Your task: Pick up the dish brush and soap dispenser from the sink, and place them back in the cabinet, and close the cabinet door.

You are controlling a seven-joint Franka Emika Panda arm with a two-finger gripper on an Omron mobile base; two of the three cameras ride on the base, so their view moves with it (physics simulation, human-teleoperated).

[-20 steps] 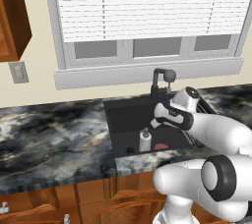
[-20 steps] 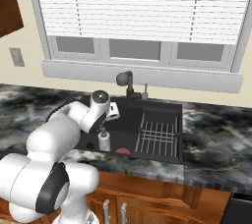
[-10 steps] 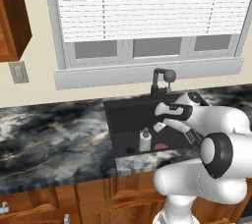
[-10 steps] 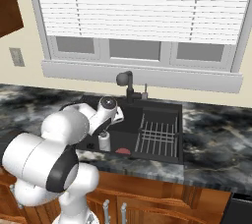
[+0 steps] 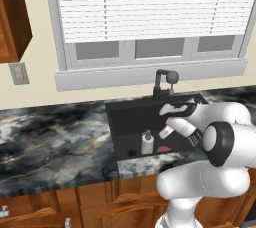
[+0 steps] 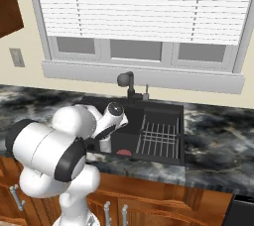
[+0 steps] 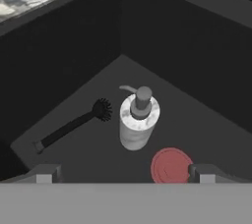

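Sink sits black in the marbled counter in the left base view, below the window blinds. The soap bottle stands upright on the basin floor near the front wall, with a reddish disc just to its right. The white arm reaches over the basin, its hand above and right of the bottle; the fingers are hidden here. A black faucet rises behind the sink, and a corner of the cabinet shows at upper left.

Right base view: the arm leans over the sink's left half, covering the bottle. The reddish disc lies on the floor beside the wire rack.

Hand view: the gripper hangs spread wide and empty above the basin floor, one fingertip at the left, the other at the right. The bottle stands between and beyond them, untouched. The brush, a thin dark handle with a dark bristly head, lies flat just left of the bottle, head nearest it. The reddish disc lies near the right fingertip.
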